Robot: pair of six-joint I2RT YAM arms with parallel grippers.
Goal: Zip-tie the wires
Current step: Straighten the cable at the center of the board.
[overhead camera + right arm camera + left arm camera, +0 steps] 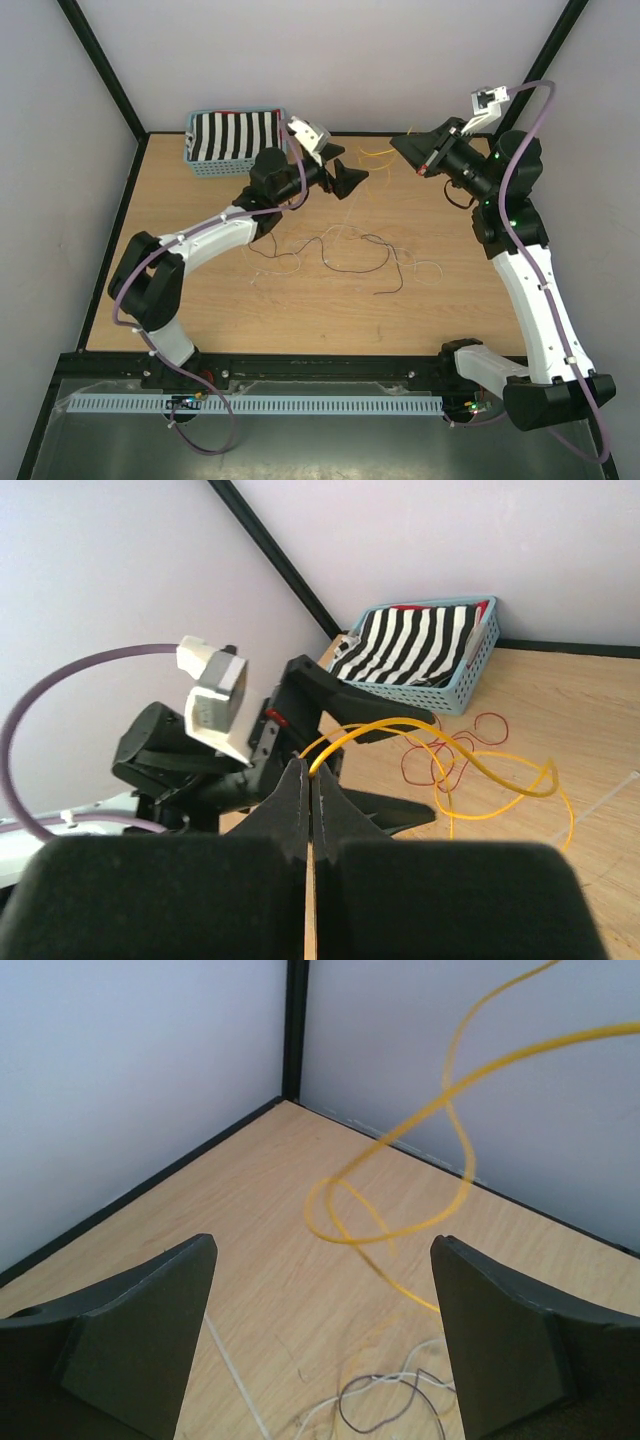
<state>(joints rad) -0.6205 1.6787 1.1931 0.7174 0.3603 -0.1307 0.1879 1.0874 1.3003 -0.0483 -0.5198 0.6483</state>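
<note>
**Yellow wire pinched above the far edge of the table**

The right gripper [308, 780], its fingers pressed tight together, clamps one end of the yellow wire [450, 1088]. The wire loops through the air near the 12 o'clock edge of the wooden table [300, 320]. Just beside it, the left gripper [322, 1250] stands with jaws wide apart, holding nothing. A red wire [432, 763] curls near the blue basket [215, 168] of striped cloth [235, 135] at 11 o'clock. A dark wire [372, 240] sprawls at the centre.
</note>
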